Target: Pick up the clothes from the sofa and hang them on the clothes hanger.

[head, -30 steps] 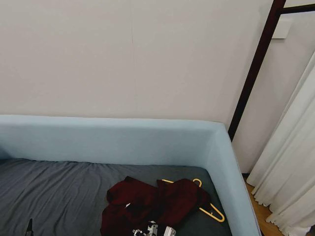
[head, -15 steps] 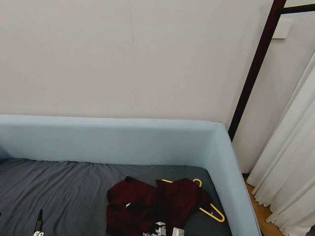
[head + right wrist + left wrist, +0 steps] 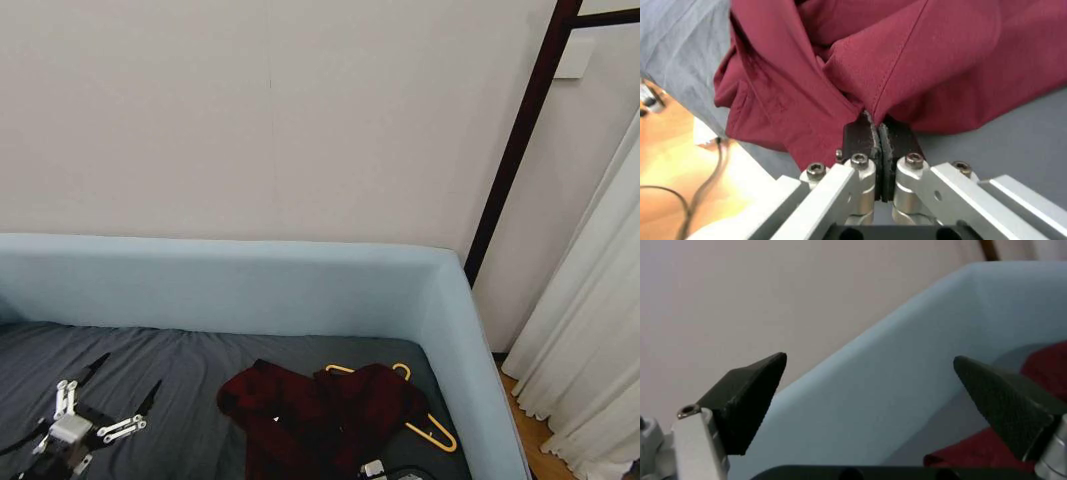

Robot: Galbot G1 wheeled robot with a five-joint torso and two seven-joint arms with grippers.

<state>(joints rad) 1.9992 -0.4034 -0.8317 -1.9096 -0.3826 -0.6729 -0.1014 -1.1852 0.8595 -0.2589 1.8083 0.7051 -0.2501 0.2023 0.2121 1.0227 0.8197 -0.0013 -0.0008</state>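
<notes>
**Grasp made, lift and hanging left to do**

I have the right gripper (image 3: 878, 142) clamped on a fold of the red garment (image 3: 907, 60), its pads pressed together with cloth bunched between them. In the head view the garment sits low and a little right of centre. Most of it lies on the grey seat cushion (image 3: 170, 365) of the sofa (image 3: 250, 285). I judge the grasp done, with the lift and the hanging both left.

A yellow hanger (image 3: 432, 432) pokes out from under the garment's right edge and rests on the seat. My left gripper (image 3: 122, 382) is in the lower left of the frame, spread wide, holding nothing, well apart from the garment.

The sofa's blue back runs across mid-frame and its side arm comes down the right, just beside the hanger. Straight up looks free, but going right means clearing that arm. A dark post (image 3: 515, 140) stands at the upper right, with a white curtain (image 3: 590, 330) near it. I take the post for the rack, but cannot tell where its rail is.
</notes>
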